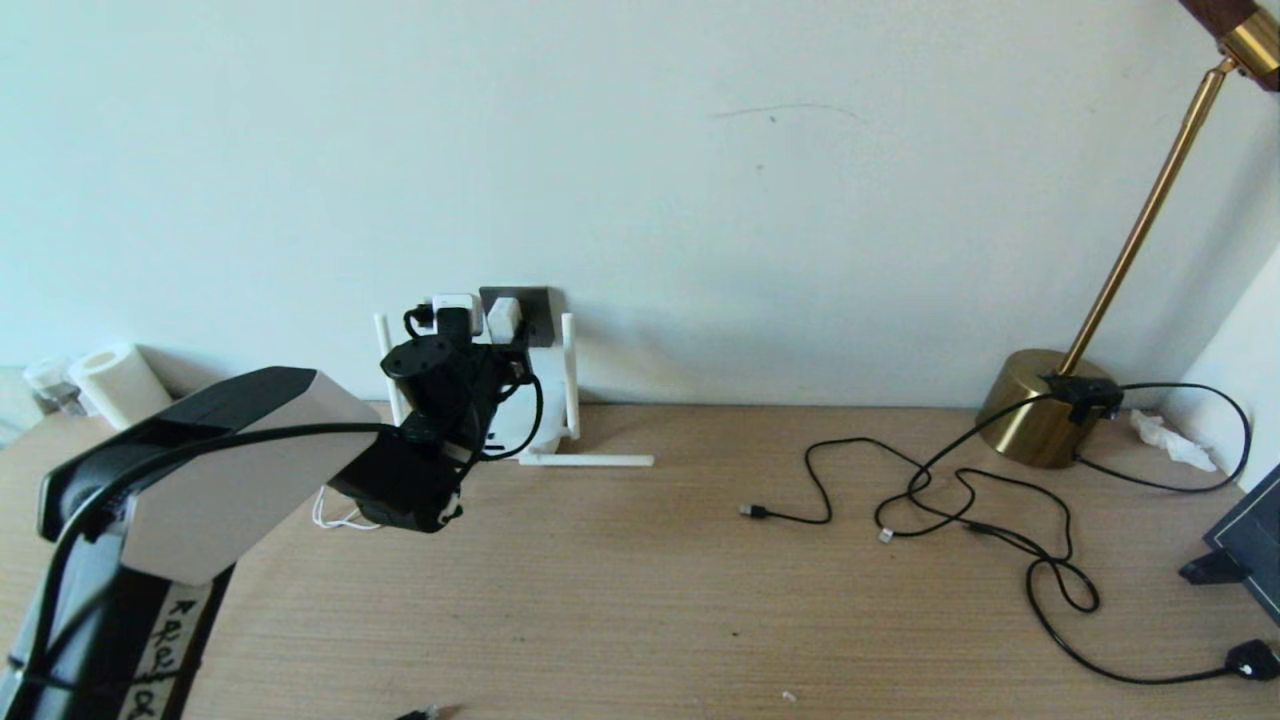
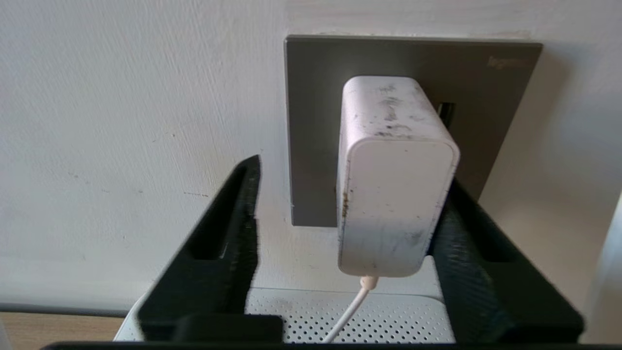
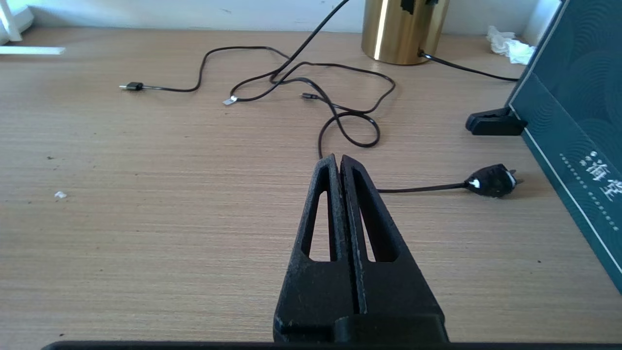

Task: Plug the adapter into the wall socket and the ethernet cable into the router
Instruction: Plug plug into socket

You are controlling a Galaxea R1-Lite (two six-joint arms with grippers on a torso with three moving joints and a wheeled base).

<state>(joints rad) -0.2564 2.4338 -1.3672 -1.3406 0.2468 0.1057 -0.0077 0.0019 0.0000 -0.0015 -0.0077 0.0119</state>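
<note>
A home desk corner: a light wood-grain worktop [image 1: 640,600] against a plain white wall [image 1: 700,180], with a brass-based lamp [image 1: 1045,405] and loose black cords [image 1: 960,500].

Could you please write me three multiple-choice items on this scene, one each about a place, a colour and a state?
1. Where is the adapter?
A. Against the wall socket
B. Lying on the table
C. Beside the lamp base

2. What colour is the lamp base?
A. Red
B. Gold
C. Blue

3. How is the right gripper?
A. Shut on a cable
B. Wide open
C. Shut, holding nothing

Answers:
1 A, the left wrist view shows it seated on the grey plate, between the fingers of the open left gripper.
2 B, it shines brass-gold.
3 C, its fingers meet over the bare table.
</note>
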